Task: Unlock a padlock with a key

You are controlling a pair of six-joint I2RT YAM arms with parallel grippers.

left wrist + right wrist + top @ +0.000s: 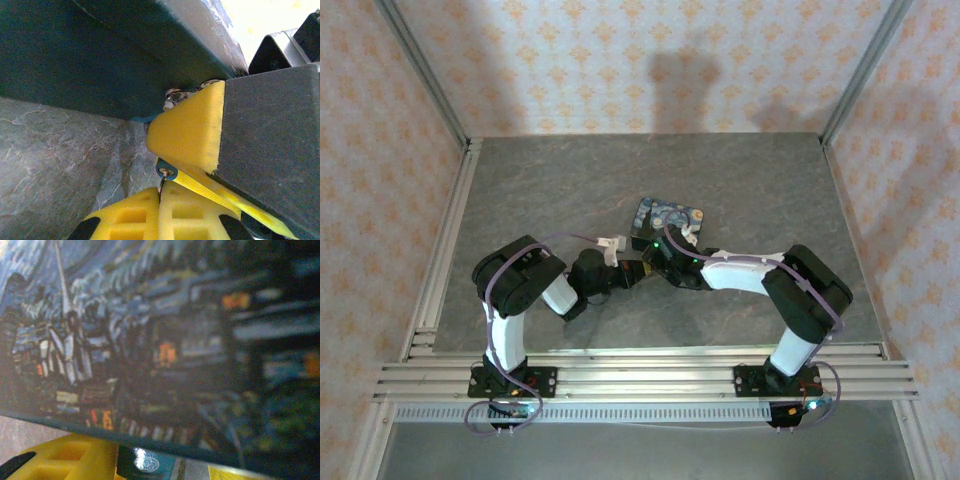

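My left gripper [161,196] is shut, its yellow fingers [130,215] pressed together on the key [163,183], a thin pale sliver sticking out between them. The key's tip touches a small hole in the end of the teal padlock [167,173]. The padlock [148,460] has a silver emblem and is between my right gripper's part-open yellow fingers [70,455]. In the left wrist view, one of those right fingers [190,135] covers most of the lock. From above, the left gripper [632,272] and the right gripper [660,262] meet tip to tip at the table's middle.
A dark blue swirly-print box [667,215] lies just behind the two grippers and looms close over the padlock in both wrist views. Grey stone-look table [540,190] extends all around. Aluminium rails [640,375] run along the near edge and left side.
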